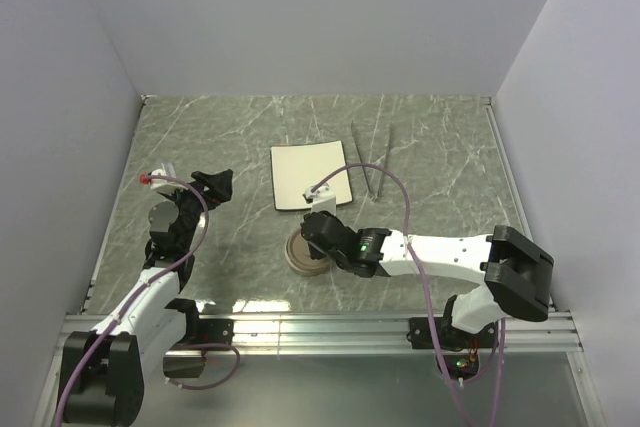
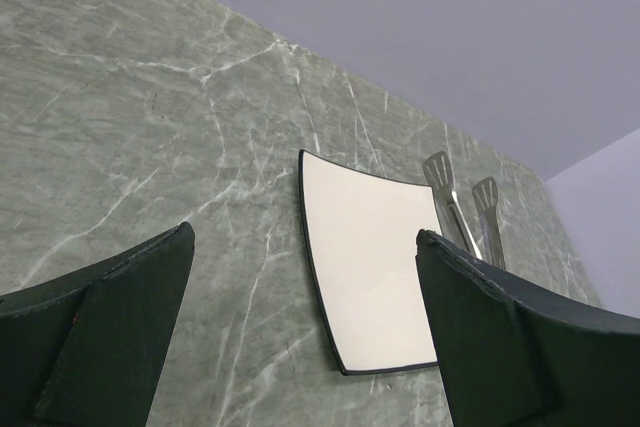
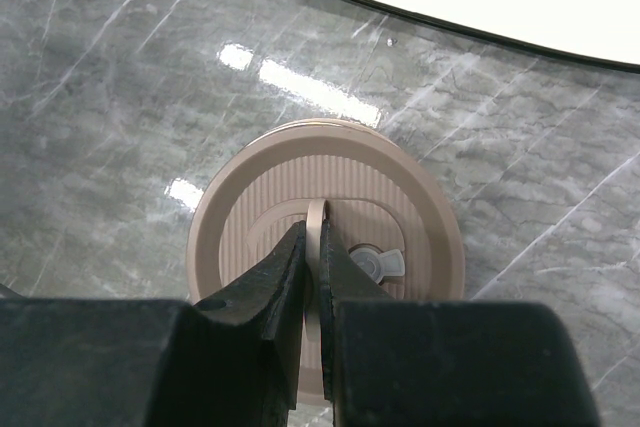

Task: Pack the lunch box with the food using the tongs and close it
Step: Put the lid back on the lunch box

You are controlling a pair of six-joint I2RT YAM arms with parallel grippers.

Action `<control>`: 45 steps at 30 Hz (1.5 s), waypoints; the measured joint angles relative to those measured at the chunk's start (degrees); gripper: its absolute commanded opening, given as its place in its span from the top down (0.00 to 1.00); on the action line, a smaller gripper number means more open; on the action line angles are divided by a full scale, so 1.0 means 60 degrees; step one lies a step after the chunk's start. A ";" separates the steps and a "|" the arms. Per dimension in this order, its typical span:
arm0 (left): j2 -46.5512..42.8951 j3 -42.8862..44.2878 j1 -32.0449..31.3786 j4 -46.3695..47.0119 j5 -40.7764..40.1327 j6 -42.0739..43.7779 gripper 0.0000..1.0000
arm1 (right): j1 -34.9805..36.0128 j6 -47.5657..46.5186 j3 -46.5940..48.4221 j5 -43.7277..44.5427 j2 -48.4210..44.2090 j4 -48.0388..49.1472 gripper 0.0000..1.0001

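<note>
The lunch box (image 1: 298, 257) stands on the table in front of the plate, with its round brown ribbed lid (image 3: 420, 217) lying flat over it. My right gripper (image 3: 312, 232) is shut on the lid's thin upright handle (image 3: 318, 213), straight above the box (image 1: 318, 237). The silver tongs (image 1: 371, 162) lie on the table right of the plate, and their tips (image 2: 460, 207) show in the left wrist view. No food is in view. My left gripper (image 2: 303, 234) is open and empty, held above the table at the left (image 1: 212, 187).
A bare white square plate (image 1: 310, 175) with a dark rim lies behind the lunch box (image 2: 375, 257). Grey walls close the table on three sides. A metal rail (image 1: 320, 327) runs along the near edge.
</note>
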 measured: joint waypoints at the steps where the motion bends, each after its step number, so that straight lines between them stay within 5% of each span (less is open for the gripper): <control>1: 0.0000 0.0000 0.0000 0.0000 0.0000 0.0000 0.01 | 0.0000 -0.0004 0.0000 -0.0004 0.0000 0.0004 1.00; 45: 0.0004 -0.0004 0.0000 0.0004 0.0004 -0.0066 0.01 | -0.0127 -0.0047 0.0452 -0.0313 0.0579 0.0528 1.00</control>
